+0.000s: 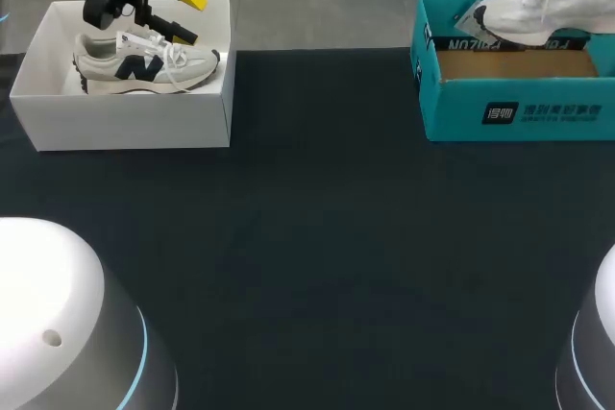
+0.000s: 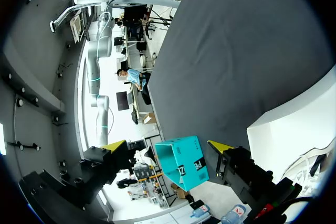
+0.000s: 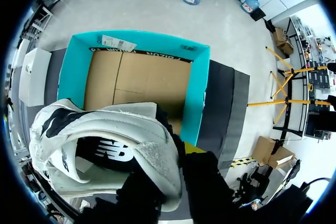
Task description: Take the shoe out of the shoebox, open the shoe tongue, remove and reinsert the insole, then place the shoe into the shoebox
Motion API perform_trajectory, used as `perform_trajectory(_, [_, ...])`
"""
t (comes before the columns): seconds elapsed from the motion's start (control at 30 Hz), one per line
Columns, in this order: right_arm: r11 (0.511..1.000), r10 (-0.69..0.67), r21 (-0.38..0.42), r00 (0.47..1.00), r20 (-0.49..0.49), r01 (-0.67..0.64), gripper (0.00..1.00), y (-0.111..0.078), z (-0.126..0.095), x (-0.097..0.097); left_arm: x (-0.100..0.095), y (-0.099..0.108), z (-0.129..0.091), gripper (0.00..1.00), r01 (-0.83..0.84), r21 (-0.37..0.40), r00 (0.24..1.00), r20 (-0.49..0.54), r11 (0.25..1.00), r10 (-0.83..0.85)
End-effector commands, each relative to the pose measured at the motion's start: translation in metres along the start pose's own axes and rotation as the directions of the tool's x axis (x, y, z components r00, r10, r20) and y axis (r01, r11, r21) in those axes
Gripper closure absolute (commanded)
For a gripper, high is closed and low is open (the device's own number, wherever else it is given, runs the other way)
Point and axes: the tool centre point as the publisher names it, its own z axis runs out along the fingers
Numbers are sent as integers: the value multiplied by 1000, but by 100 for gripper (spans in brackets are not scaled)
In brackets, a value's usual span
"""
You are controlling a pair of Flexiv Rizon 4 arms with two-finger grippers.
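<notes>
A white shoebox point(image 1: 125, 117) stands at the table's far left with a beige shoe point(image 1: 144, 66) with a navy logo lying in it. My left gripper point(image 1: 189, 14) hangs open just above that shoe, holding nothing. In the left wrist view the left gripper point(image 2: 167, 145) has its yellow tips wide apart, with the white shoebox point(image 2: 294, 129) beside it. A teal shoebox point(image 1: 519, 93) stands at the far right, its cardboard floor bare. A white shoe point(image 1: 538, 2) hangs over it. My right gripper point(image 3: 176, 166) is shut on the white shoe point(image 3: 105, 145) at its collar, above the teal shoebox point(image 3: 199, 93).
A dark cloth point(image 1: 317, 237) covers the table between the two boxes. My arms' grey bases point(image 1: 58, 324) sit at the near corners. The teal shoebox point(image 2: 181, 161) shows far ahead between the left gripper's fingers.
</notes>
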Motion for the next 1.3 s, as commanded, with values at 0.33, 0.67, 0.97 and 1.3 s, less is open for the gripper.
perform_trajectory(0.33, [1000, 28, -9, 999, -17, -28, 100, -2, 5, 2, 0, 0, -1, 0, -1, 3, 1000, -2, 1000, 1])
perform_trajectory(0.67, [991, 136, -9, 988, 67, -136, 100, -8, 10, 0, 0, 0, -1, 0, -1, 3, 1000, -2, 1000, 1])
perform_trajectory(0.97, [982, 184, -50, 979, 92, -180, 100, -10, 23, 1, 0, 0, -1, 0, -1, 3, 1000, -2, 1000, 1])
perform_trajectory(1.3, [980, 197, -58, 977, 88, -192, 100, -12, 23, 1, 0, 0, -1, 0, -1, 3, 1000, -2, 1000, 1])
